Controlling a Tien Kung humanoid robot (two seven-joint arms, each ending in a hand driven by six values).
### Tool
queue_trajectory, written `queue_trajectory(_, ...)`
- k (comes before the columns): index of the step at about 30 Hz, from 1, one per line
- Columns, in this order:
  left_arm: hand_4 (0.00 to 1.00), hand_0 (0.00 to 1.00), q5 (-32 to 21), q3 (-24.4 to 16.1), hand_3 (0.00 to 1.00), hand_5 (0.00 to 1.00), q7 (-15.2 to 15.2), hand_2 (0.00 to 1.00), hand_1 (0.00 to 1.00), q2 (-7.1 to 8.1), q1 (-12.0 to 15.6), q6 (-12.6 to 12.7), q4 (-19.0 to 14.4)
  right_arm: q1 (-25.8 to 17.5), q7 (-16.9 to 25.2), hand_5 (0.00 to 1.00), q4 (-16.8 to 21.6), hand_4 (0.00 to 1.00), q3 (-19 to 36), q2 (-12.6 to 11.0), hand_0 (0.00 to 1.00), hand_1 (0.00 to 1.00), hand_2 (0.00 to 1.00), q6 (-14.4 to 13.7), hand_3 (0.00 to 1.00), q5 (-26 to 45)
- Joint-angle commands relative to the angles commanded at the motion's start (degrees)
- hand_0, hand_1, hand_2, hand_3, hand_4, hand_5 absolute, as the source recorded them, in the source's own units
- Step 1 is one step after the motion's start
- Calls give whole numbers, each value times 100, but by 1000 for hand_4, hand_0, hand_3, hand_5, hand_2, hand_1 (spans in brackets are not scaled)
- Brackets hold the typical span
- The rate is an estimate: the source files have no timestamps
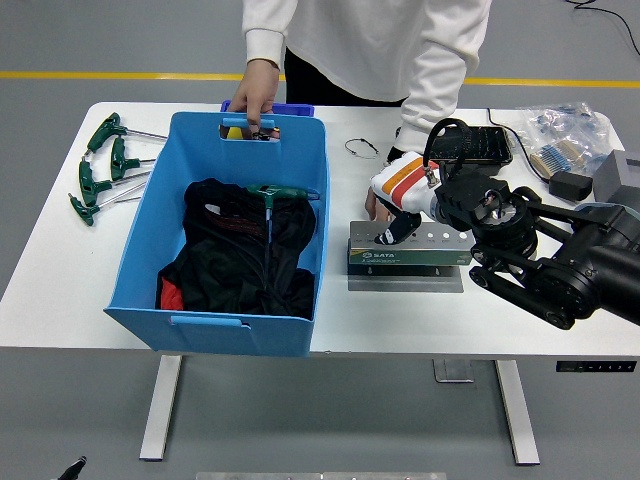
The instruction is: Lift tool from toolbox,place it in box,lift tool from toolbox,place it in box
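toolbox (408, 258): low grey-green metal holder, holes along top, right of the blue box (150, 240). right hand (400, 205): gloved, fingers curled at a tool there, apparently gripping.

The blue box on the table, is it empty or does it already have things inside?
Not empty. The blue box holds dark clothing, and a green-handled tool lies on top of it.
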Motion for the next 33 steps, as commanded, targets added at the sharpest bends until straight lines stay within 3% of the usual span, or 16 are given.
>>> queue_trajectory(1, 716, 785, 12, -7, 724, 587, 2, 811, 802, 1, -1, -1, 0, 0, -16, 601, -1, 887, 12, -5, 72, 95, 137, -129, 106, -62)
queue_trajectory(2, 716, 786, 19, -10, 724, 587, 3, 811, 803, 2, -3, -2, 0, 0, -23, 596, -2, 875, 21, -7, 2, 2, 46, -255, 50, -127)
queue_trajectory(6, 716, 786, 54, -34, 724, 587, 9, 811, 803, 3, -6, -2, 0, 1, -7, 596, 13, 875, 100, -27, 2, 2, 46, -799, 50, -299)
queue_trajectory(8, 714, 786, 62, -38, 723, 587, 11, 811, 803, 4, -6, -2, 0, 4, 11, 599, 31, 878, 145, -38, 2, 2, 5, -875, 30, -302)
queue_trajectory(15, 714, 785, 106, -73, 724, 587, 22, 813, 803, 3, 1, 0, 0, 45, -24, 597, 180, 865, 332, -124, 2, 2, 2, -747, 26, -281)
queue_trajectory(33, 713, 782, 179, -125, 726, 587, 40, 811, 803, 7, 18, -6, 0, 206, -113, 557, 1024, 825, 1080, -373, 2, 2, 2, -473, 24, -452)
